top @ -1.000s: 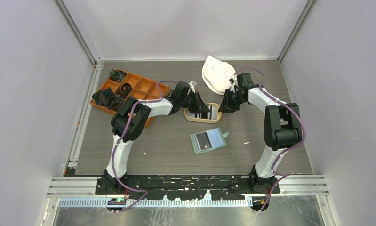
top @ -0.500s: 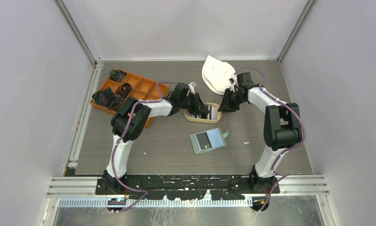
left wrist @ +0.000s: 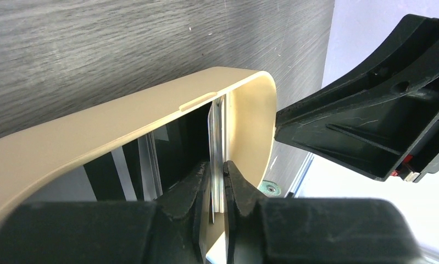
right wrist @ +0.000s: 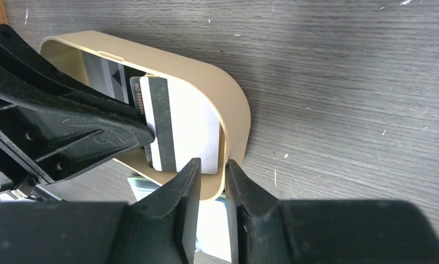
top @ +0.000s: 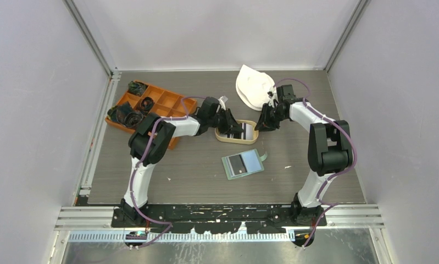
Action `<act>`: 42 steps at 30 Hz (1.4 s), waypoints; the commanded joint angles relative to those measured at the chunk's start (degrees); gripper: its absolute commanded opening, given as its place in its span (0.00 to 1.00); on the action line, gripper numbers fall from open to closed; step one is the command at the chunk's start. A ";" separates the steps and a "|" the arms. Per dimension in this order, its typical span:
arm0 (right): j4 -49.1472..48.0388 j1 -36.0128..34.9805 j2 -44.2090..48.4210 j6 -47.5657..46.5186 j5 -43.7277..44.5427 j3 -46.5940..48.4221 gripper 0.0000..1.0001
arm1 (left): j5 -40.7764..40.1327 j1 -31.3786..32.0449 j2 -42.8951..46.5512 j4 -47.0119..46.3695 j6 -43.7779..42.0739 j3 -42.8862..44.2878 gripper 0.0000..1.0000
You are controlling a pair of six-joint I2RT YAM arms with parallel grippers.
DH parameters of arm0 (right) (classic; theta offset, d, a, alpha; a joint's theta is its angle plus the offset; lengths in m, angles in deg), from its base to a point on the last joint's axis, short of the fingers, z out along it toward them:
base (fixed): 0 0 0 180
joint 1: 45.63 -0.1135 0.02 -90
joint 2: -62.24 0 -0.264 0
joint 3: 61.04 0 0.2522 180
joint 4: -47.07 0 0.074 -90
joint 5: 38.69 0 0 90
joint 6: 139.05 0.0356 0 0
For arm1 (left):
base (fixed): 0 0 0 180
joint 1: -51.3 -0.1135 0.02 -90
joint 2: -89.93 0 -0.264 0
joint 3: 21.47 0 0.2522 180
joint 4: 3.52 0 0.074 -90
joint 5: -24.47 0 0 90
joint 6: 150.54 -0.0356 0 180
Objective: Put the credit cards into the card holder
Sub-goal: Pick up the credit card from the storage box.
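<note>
Some credit cards (left wrist: 216, 132) standing in the tan tray (right wrist: 236, 110) are pinched by the left hand (left wrist: 217, 168); the right hand (right wrist: 212, 164) grips its wall.

One legible marking was found, seen from the right wrist. A dark credit card (right wrist: 135, 91) stands on edge in the tan tray (right wrist: 236, 110). It carries a single line of small print running lengthwise along its long edge. The line begins "NO" and continues with a string of digits, most of which read as 8. The last figures are too fine to confirm, and the lower end of the line is cut off by the card in front. From overhead and from the left wrist, no lettering is sharp enough to read.
</note>
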 commanded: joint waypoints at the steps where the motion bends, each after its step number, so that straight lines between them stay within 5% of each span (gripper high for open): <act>1: -0.37 0.06 0.73 -0.57 -1.49 2.35 0.29 | 1.45 -0.73 3.92 -3.09 0.51 -0.38 0.14; 26: -0.20 0.05 0.74 -0.71 -1.72 2.44 0.29 | 3.77 -1.25 3.39 -8.84 4.07 -2.14 0.00; 36: -0.04 0.07 0.53 -0.77 -1.84 2.58 0.29 | 2.68 -1.29 3.80 -5.97 2.06 -1.91 0.13; 42: -0.02 0.06 0.56 -0.76 -1.91 2.58 0.29 | 2.63 -1.20 3.76 -5.47 1.77 -1.71 0.10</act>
